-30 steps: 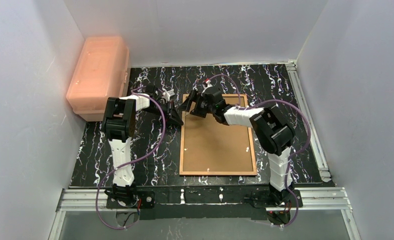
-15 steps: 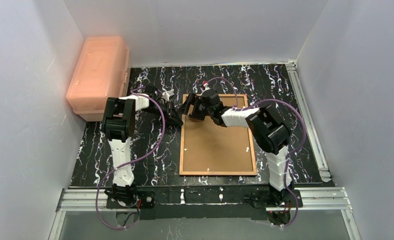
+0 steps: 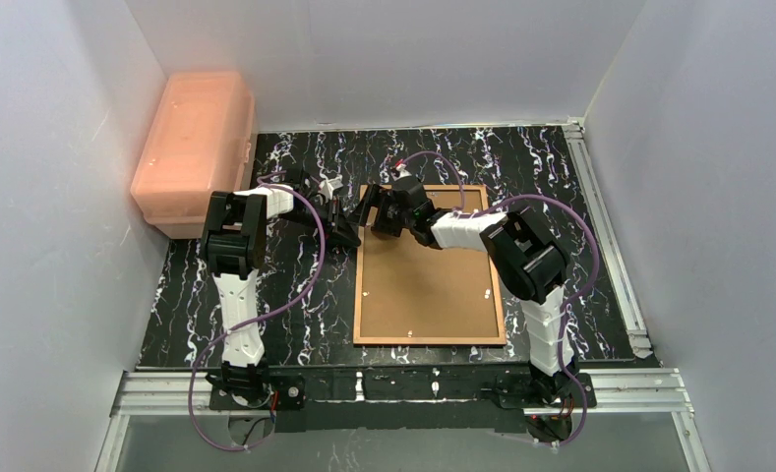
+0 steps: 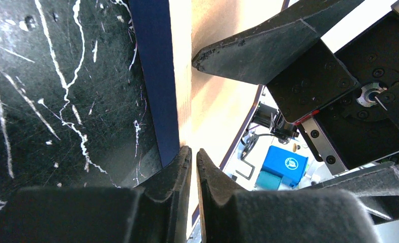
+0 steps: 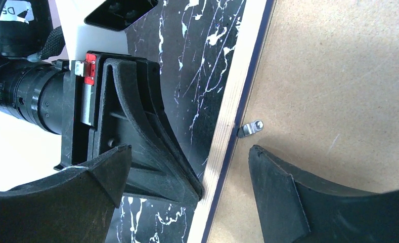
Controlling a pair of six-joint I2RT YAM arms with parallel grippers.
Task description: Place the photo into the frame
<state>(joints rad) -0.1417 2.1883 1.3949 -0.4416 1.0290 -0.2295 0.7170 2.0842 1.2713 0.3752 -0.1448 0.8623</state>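
Note:
The frame (image 3: 358, 295) lies face down on the black marbled table, with its brown backing board (image 3: 428, 275) facing up. The photo is out of view. My left gripper (image 3: 352, 234) is shut, its tips against the frame's left edge near the far corner. In the left wrist view the left gripper (image 4: 193, 150) meets the navy border (image 4: 157, 76) and pale wood edge. My right gripper (image 5: 190, 149) is open and straddles that same wood edge (image 5: 235, 101), one finger over the backing board (image 5: 339, 76). A small metal clip (image 5: 250, 128) sits just ahead of that finger.
A pink plastic box (image 3: 195, 138) stands at the back left against the wall. An aluminium rail (image 3: 600, 216) runs along the table's right side. White walls close in three sides.
My right gripper has come down slightly at the frame's left edge, close to the left gripper. The left arm has stayed put.

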